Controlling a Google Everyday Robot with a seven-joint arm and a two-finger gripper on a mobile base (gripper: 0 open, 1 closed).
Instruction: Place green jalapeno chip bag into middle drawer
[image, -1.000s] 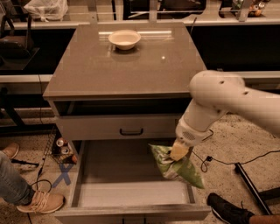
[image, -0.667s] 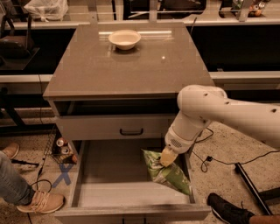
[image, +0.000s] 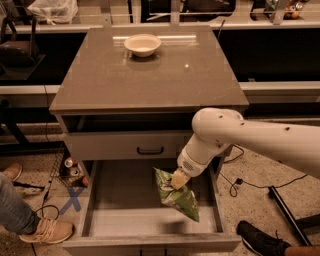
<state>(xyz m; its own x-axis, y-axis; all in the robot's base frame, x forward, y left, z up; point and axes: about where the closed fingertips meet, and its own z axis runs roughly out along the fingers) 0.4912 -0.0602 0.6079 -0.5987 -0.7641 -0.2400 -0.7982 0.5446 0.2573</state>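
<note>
While the middle drawer (image: 125, 192) lies open with bare floor at left, the green jalapeno chip bag (image: 179, 201) hangs over its right half, long axis slanting down-right, being let go by the opening gripper (image: 178, 179) just above

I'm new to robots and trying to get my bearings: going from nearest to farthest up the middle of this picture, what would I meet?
The middle drawer, pulled open → the green jalapeno chip bag, being released over it by the gripper → black handle → cabinet top → white bowl.
</note>
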